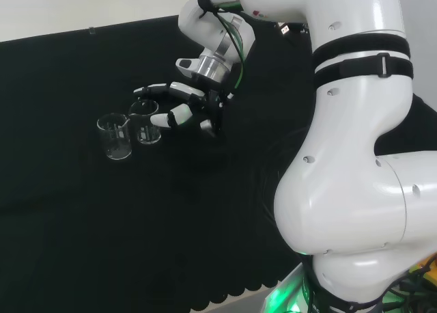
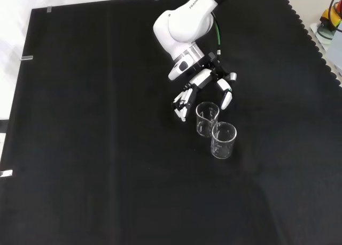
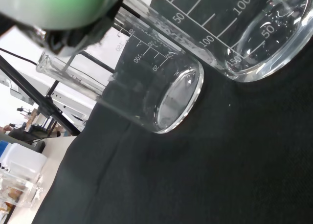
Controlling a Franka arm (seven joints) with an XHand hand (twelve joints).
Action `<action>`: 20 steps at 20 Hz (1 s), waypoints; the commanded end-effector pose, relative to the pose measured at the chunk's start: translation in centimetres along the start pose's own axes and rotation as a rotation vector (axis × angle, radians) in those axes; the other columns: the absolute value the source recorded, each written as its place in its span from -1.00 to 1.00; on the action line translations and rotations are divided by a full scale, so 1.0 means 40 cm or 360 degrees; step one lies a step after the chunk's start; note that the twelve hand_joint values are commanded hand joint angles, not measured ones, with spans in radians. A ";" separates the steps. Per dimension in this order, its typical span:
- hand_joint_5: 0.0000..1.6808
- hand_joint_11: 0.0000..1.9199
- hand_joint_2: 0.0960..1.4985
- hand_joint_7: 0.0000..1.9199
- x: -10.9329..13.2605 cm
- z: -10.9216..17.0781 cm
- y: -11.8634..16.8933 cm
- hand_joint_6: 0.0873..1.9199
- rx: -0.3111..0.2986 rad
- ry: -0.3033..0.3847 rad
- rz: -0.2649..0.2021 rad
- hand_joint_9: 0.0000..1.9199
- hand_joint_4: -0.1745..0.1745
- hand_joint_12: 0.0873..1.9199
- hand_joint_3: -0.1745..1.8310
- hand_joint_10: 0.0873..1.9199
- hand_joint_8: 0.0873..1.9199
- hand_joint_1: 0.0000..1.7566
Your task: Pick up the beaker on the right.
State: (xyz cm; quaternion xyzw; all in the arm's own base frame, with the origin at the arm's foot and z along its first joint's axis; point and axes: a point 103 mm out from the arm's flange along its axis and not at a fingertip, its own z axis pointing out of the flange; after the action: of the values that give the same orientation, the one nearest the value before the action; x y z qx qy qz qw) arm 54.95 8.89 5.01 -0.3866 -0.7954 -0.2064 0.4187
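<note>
Two clear glass beakers stand close together on the black cloth. In the head view the right-hand beaker (image 1: 145,121) is the one nearer the hand (image 1: 183,89), and the other beaker (image 1: 115,137) stands to its left. The hand is open. Its fingers (image 1: 153,91) reach past the near beaker's far side and its thumb (image 1: 169,118) lies by the beaker's right wall. In the front view the hand (image 2: 200,79) comes from above, and the near beaker (image 2: 207,119) sits just below the gap between fingers and thumb. The other beaker (image 2: 223,140) stands lower right. The wrist view has the near beaker (image 3: 234,33) large, with the farther beaker (image 3: 151,87) behind.
The arm's white links (image 1: 355,156) take up the right of the head view. Black cloth (image 2: 107,175) stretches bare around the beakers, with its scalloped edge (image 2: 315,36) at the right in the front view.
</note>
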 end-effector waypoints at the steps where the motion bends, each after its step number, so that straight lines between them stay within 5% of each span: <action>1: -0.52 -1.00 -0.66 -0.68 0.002 0.005 0.006 -1.00 0.0030 0.0006 -0.0010 -0.61 -0.22 0.30 0.21 -0.43 -0.43 0.00; 20: -0.49 -1.00 -0.66 -0.65 -0.008 0.007 -0.007 -1.00 0.0053 0.0023 -0.0027 -0.59 -0.19 0.31 0.21 -0.43 -0.43 0.01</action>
State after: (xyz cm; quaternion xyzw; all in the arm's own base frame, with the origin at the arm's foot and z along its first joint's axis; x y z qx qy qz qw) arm 54.76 8.94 4.63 -0.3714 -0.7995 -0.1991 0.4281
